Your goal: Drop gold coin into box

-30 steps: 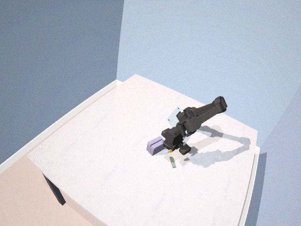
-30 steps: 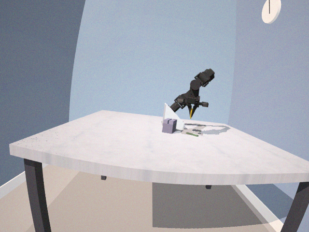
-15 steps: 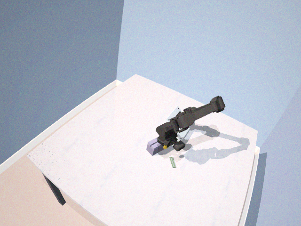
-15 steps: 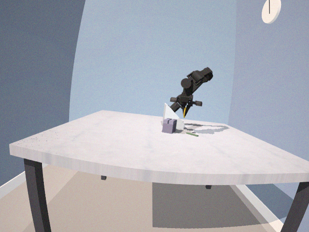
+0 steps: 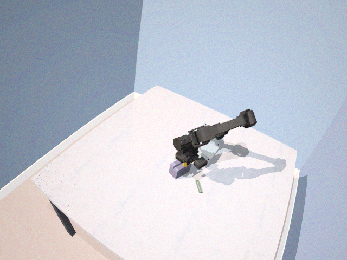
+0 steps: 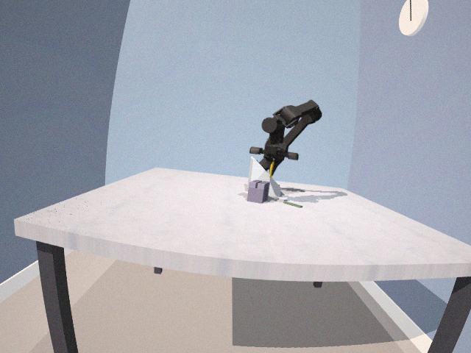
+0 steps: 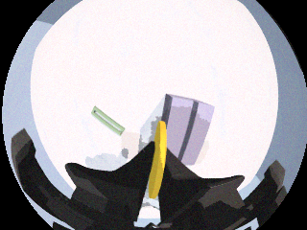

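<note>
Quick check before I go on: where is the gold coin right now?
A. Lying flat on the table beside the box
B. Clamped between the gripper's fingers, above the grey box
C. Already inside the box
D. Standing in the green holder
B. The gripper is shut on the coin, held edge-on above the grey box, while the green holder sits bare to the side.
</note>
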Controlling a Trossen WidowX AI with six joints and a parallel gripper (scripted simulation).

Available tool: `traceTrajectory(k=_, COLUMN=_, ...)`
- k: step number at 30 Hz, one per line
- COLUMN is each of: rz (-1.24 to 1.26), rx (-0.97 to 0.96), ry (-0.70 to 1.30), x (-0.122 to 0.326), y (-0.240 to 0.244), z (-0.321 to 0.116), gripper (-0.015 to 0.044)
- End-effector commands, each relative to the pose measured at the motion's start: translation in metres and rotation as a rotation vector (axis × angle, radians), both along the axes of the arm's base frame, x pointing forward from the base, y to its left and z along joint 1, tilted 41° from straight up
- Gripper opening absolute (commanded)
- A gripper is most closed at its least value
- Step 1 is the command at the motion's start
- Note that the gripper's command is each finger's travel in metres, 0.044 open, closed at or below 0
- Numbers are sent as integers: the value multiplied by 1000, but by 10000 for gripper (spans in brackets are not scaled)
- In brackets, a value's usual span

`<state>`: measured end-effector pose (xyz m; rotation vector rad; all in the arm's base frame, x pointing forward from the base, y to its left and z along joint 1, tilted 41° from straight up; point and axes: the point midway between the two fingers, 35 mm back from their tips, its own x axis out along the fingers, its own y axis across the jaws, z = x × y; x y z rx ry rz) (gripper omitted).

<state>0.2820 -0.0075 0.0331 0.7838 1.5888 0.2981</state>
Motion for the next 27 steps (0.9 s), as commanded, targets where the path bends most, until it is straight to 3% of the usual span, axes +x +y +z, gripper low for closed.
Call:
traceTrajectory(k=1, rz=-1, rx=2, ry=8, x=-5, y=-8, z=-9, gripper=0)
traceTrajectory(k=27, rz=0, rx=9, ry=2, x=-15, y=-27, z=-24, gripper=0)
